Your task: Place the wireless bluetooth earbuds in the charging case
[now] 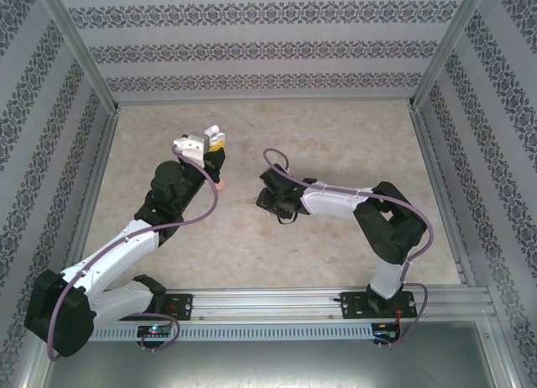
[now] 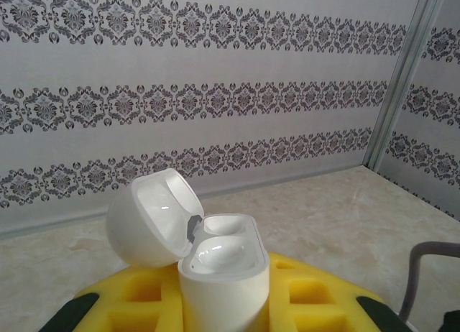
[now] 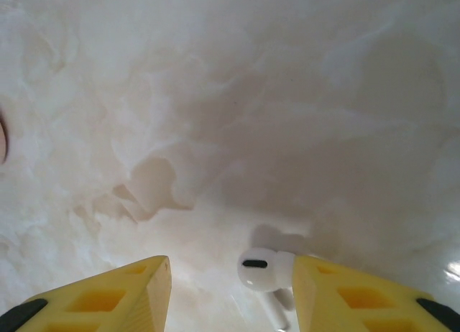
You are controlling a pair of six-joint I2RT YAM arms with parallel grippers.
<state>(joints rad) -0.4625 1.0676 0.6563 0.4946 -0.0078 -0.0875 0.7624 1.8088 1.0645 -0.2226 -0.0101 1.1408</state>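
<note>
Beige marbled stone-look counter (image 1: 336,136) carries both arms. The left arm's yellow foam fingers (image 2: 136,303) pinch a glossy white plastic charging case (image 2: 223,274), which stands upright with its hinged lid swung open. The right arm's yellow fingers (image 3: 115,292) are spread low over the counter around a small white stemmed earbud (image 3: 264,269). It lies just beside one finger, perhaps touching it.

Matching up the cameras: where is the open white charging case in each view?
Top external: white charging case at the left tool's tip, upper left of centre.
Left wrist: bottom centre, lid open, between yellow fingers.
Right wrist: white earbud on the marbled tabletop.
Shared landmark: that tabletop.
</note>
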